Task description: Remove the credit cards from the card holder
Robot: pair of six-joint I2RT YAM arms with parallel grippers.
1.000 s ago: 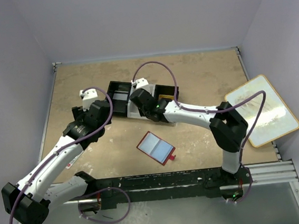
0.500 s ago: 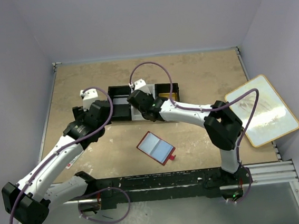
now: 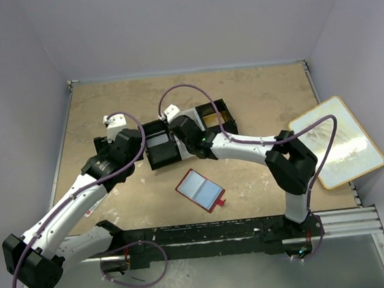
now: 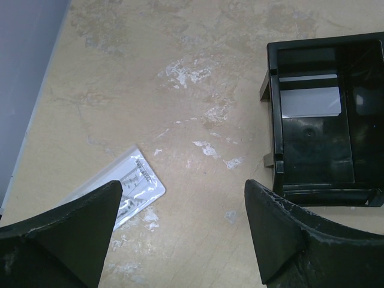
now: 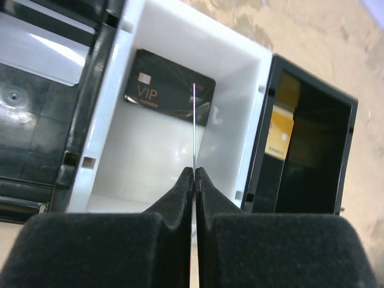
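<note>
The red card holder (image 3: 199, 189) lies open on the table, its pale blue panels up, apart from both grippers. My right gripper (image 5: 195, 171) is shut on a thin card (image 5: 195, 120), seen edge-on, above the white middle compartment of the tray (image 5: 150, 156). A black VIP card (image 5: 168, 87) lies in that compartment. A yellow card (image 5: 282, 129) lies in the right black one and a pale grey card (image 4: 311, 102) in the left one. My left gripper (image 4: 180, 234) is open and empty over bare table, left of the tray (image 4: 277, 150).
A clear plastic packet (image 4: 129, 186) lies by the left finger near the left wall. A wood-framed board (image 3: 338, 140) sits at the table's right edge. The tray (image 3: 160, 162) lies skewed between the two wrists.
The tray has turned, its left end swinging nearer and its right end farther. My right gripper has shifted a little with the card. The left arm has not moved.
</note>
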